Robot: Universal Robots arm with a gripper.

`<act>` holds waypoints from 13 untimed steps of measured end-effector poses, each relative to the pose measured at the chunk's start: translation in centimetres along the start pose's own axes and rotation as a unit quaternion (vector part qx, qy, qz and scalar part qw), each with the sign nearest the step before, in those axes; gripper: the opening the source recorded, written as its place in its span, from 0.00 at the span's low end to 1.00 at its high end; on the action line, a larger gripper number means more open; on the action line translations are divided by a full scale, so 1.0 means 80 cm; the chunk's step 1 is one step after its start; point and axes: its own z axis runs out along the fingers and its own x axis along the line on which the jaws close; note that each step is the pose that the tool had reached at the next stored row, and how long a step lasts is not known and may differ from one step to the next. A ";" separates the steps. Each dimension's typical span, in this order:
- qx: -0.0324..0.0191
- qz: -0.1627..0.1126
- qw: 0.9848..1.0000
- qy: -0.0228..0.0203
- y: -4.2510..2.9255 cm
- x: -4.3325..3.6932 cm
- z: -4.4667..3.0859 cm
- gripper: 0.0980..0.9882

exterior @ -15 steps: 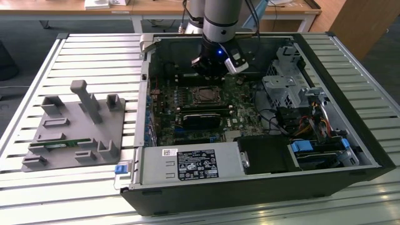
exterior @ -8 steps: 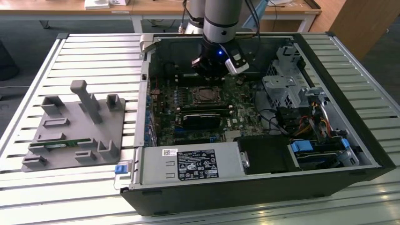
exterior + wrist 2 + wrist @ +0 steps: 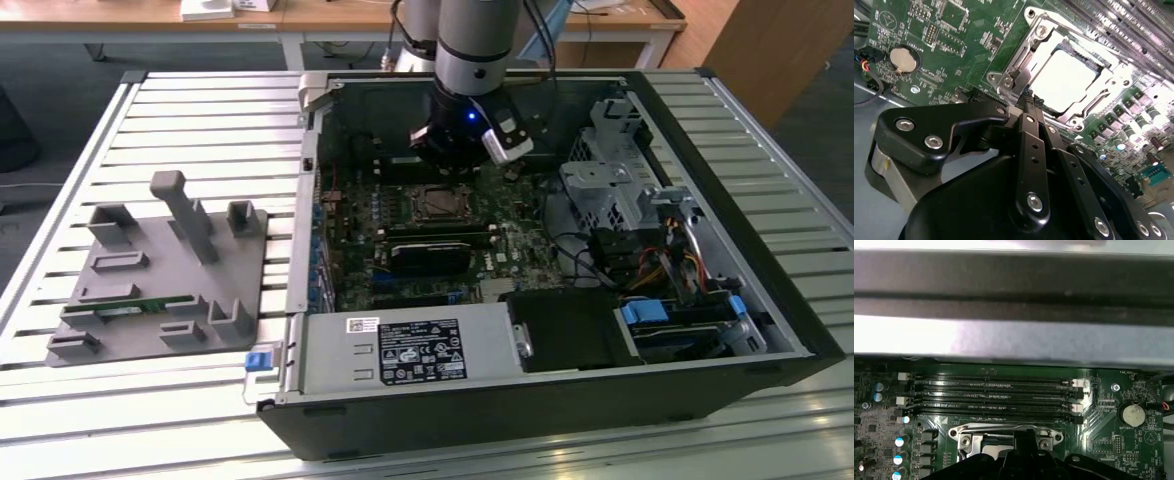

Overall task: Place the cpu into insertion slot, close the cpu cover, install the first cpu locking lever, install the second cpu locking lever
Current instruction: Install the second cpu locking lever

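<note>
An open computer case lies on the table, and my gripper [image 3: 451, 165] hangs inside it, just beyond the insertion slot [image 3: 434, 205] on the green board. The cpu [image 3: 1069, 80] lies flat in the slot, its pale metal top shining through the window of the cpu cover [image 3: 1024, 55]. That silver frame lies down over the chip. My gripper [image 3: 1032, 101] is shut, its black fingers [image 3: 1026, 125] pressed side by side with their tips at the slot's rim. I cannot tell whether a thin lever sits between them. The cover's edge [image 3: 969, 437] also shows in the first wrist view.
A long black card [image 3: 430, 255] sits in front of the slot, with memory slots [image 3: 994, 395] and a coin battery [image 3: 1131, 415] nearby. A power supply [image 3: 400, 350], drive cage [image 3: 607, 195] and cables crowd the case. A grey fixture block [image 3: 160, 270] stands at the exterior view's left.
</note>
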 end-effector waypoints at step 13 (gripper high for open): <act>-0.002 0.000 1.000 0.000 -0.0093 0.000 -0.0089 0.01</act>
